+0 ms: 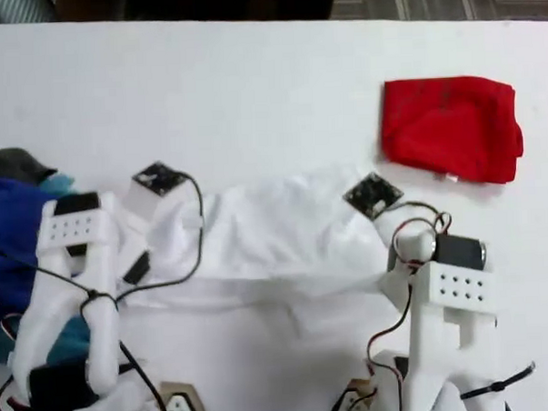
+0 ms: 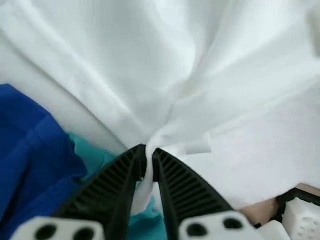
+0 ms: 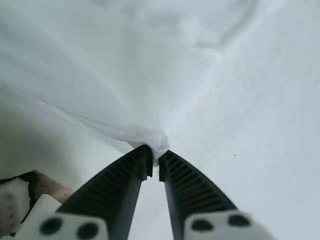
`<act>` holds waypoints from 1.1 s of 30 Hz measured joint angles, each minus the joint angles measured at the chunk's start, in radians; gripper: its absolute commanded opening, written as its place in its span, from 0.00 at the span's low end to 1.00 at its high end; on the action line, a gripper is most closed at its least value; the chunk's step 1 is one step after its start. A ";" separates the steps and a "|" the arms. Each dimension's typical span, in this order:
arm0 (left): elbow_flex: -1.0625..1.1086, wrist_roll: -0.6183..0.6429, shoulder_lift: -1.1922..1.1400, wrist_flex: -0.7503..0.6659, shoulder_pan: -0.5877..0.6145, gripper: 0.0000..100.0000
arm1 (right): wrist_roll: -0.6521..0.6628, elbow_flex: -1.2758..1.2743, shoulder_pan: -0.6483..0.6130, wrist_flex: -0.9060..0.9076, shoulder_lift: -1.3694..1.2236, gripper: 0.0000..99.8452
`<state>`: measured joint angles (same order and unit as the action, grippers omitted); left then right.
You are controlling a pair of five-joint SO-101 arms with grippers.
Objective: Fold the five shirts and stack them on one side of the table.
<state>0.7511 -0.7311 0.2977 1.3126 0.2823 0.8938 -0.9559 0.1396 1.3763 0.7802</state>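
The white shirt (image 1: 266,233) lay creased (pulled into a long band) just toward 6 o'clock on the table (image 1: 250,79), the left gripper (image 2: 148,161) pinching its 9 o'clock end, the right gripper (image 3: 155,162) its 3 o'clock end.

In the high view the pile of unfolded shirts (image 1: 10,208) runs off the left edge and the left arm (image 1: 72,269) covers its lower part, so the number of garments cannot be told. The bottom edge cuts off that arm and the right arm (image 1: 447,307). The white shirt (image 1: 257,233) blends into the white table (image 1: 250,79), blurring its outline. In the left wrist view the teal shirt (image 2: 90,152) lies partly behind the left gripper (image 2: 149,152).
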 measured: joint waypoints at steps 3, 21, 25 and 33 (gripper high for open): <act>-0.029 -0.011 0.000 0.032 0.002 0.20 | 0.000 0.011 -0.002 0.018 0.009 0.22; -0.408 0.095 -0.123 0.068 -0.078 0.02 | -0.322 0.345 -0.227 -0.259 -0.203 0.02; -0.411 0.184 -0.308 -0.051 -0.115 0.02 | -0.381 0.405 -0.272 -0.365 -0.450 0.02; -0.526 0.215 -0.601 -0.092 -0.117 0.02 | -0.407 0.621 -0.273 -0.394 -0.872 0.02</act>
<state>0.2248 -0.5163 -0.3038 1.2206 0.1657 0.4872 -0.3345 -0.1335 0.9820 -0.0913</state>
